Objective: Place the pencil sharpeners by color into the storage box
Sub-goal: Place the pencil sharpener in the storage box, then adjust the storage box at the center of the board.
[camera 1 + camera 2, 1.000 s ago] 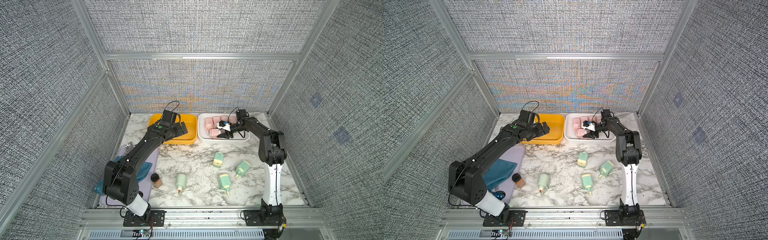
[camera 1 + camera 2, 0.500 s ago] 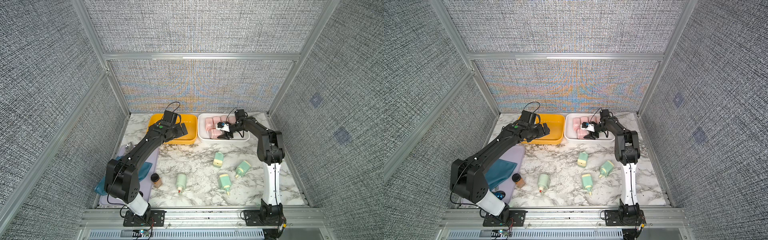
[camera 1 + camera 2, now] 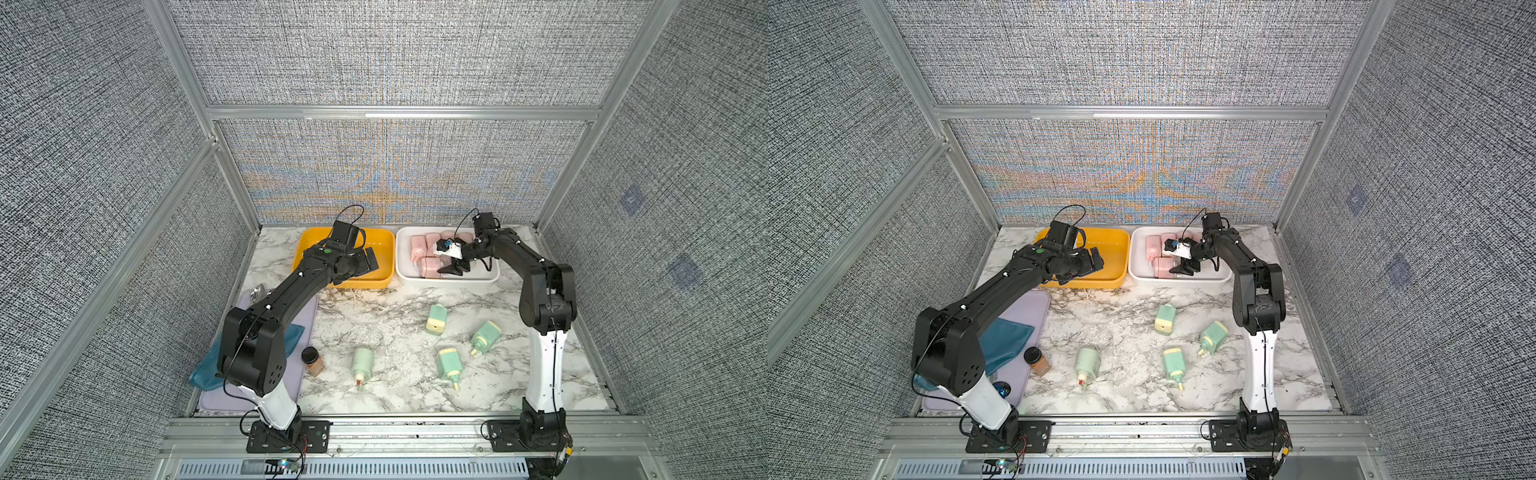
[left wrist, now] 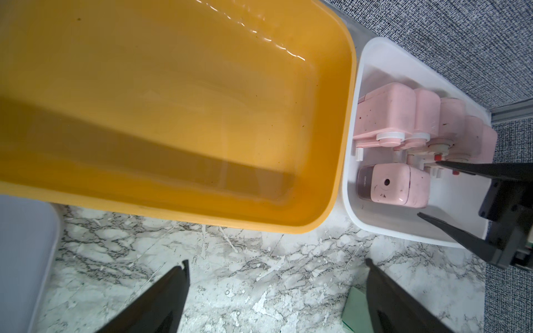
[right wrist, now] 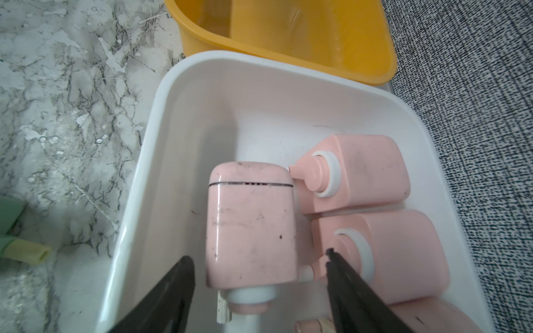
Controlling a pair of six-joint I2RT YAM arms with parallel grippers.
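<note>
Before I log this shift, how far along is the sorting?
Done: the pink sharpeners lie in the white box. In hand: nothing; the right claw stands open around one there. Left: four green sharpeners on the table, and the yellow box is empty.

A brown jar [image 3: 312, 360] stands near left on the marble table [image 3: 395, 332], beside a lilac mat [image 3: 307, 316] bearing a teal cloth [image 3: 294, 336].

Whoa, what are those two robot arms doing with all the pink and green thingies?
They are sorting pencil sharpeners by color. The right claw hangs open in the white box, its jaws on either side of a pink sharpener lying beside other pink ones. The left claw is open and empty by the yellow box, which holds nothing. Four green sharpeners lie on the marble table, waiting.
</note>
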